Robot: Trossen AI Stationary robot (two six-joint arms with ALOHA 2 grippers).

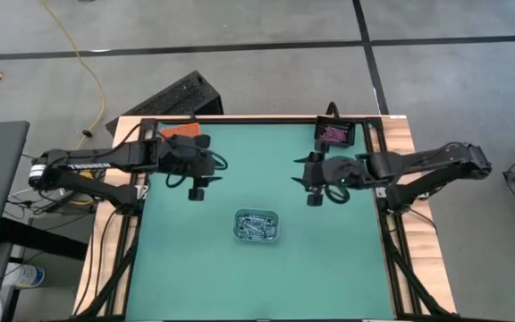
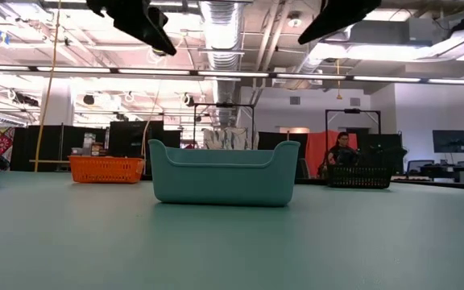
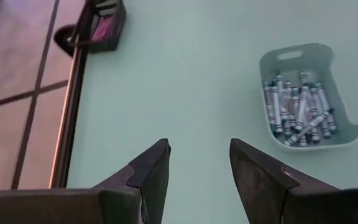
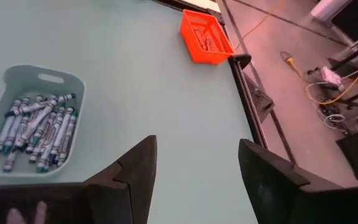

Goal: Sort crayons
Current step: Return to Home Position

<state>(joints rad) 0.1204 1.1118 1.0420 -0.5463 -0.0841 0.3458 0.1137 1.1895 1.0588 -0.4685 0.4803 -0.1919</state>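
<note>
The left claw (image 3: 199,148) and right claw (image 4: 197,144) are hanging partly open and empty above the bench (image 1: 240,152), left and right of the grey-blue crayons (image 3: 298,111) lying in the middle tray (image 1: 236,228)

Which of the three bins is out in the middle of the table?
The pale grey-blue bin holding the grey-blue crayons; the orange bin and the black bin both sit at far corners of the table.

- The left claw (image 1: 215,164) and the right claw (image 1: 300,172) face each other above the green table (image 1: 257,286).
- Grey-blue crayons (image 1: 256,225) fill a blue-grey tray (image 1: 278,235) mid-table.
</note>
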